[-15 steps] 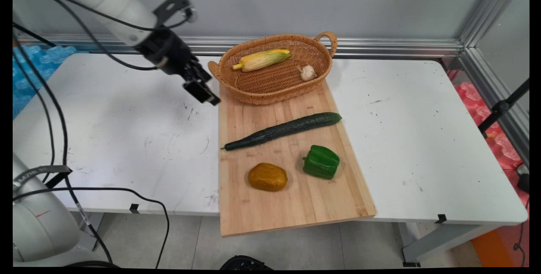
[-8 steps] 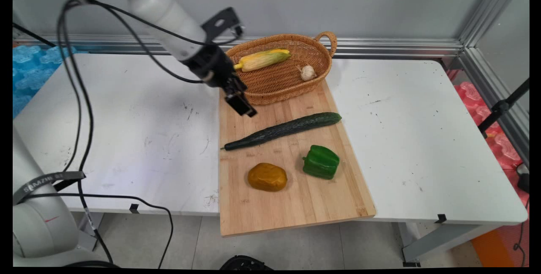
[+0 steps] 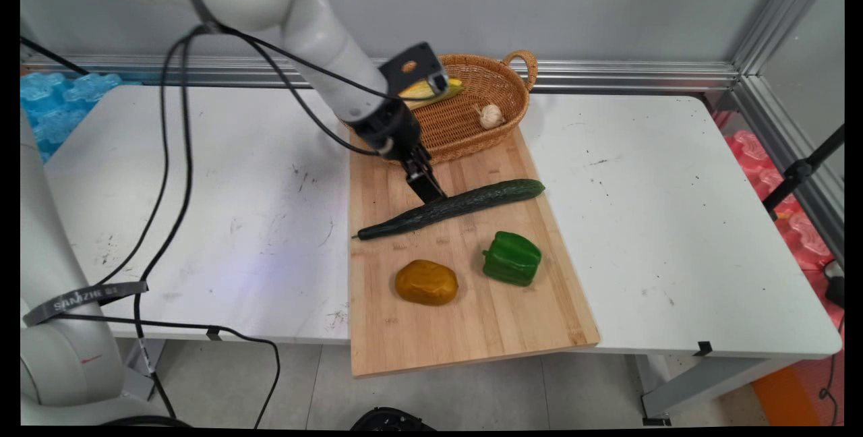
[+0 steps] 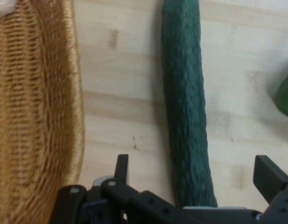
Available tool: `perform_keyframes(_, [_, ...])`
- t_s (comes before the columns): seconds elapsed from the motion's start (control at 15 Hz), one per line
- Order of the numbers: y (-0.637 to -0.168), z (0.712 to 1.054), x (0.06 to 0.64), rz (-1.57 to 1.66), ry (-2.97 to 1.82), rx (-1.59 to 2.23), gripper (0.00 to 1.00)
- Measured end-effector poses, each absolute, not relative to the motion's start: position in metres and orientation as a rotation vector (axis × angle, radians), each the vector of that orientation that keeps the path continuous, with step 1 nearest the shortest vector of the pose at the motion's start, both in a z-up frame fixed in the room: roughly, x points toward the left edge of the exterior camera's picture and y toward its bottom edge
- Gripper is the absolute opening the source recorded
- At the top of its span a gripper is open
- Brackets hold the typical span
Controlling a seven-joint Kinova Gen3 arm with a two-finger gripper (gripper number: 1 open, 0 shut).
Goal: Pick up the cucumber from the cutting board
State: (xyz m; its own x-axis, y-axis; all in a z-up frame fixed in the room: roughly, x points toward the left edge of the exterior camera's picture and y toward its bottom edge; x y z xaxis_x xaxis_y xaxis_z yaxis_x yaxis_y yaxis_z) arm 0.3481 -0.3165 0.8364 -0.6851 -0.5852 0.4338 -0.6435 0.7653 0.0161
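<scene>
A long dark green cucumber (image 3: 452, 208) lies slantwise across the wooden cutting board (image 3: 472, 315). My gripper (image 3: 431, 193) hangs just above the cucumber's middle, tilted down toward it. In the hand view the cucumber (image 4: 185, 107) runs up the picture between my two fingers; the gripper (image 4: 195, 179) is open, one fingertip (image 4: 121, 167) on each side, nothing held. Nearer on the board lie a brown potato (image 3: 426, 282) and a green bell pepper (image 3: 512, 259).
A wicker basket (image 3: 472, 137) stands at the board's far end, holding a corn cob (image 3: 431, 90) partly hidden by my wrist and a garlic bulb (image 3: 491, 115). Its woven wall (image 4: 36, 107) is close by my left finger. Black cables hang from the arm.
The arm has swung right and down from beside the basket's left end to over the cucumber's middle. Nothing on the board has moved.
</scene>
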Motion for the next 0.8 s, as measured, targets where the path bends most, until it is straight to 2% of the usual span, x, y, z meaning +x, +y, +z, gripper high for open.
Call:
perform_keyframes(0.67, [-0.334,0.8,0.309,0.199,-2.628,0.914,1.0])
perform_keyframes(0.73, [-0.334,0.799,0.307,0.2,-2.635,0.91,0.0])
perform_keyframes(0.8, [-0.335,0.798,0.306,0.2,-2.639,0.908,0.0])
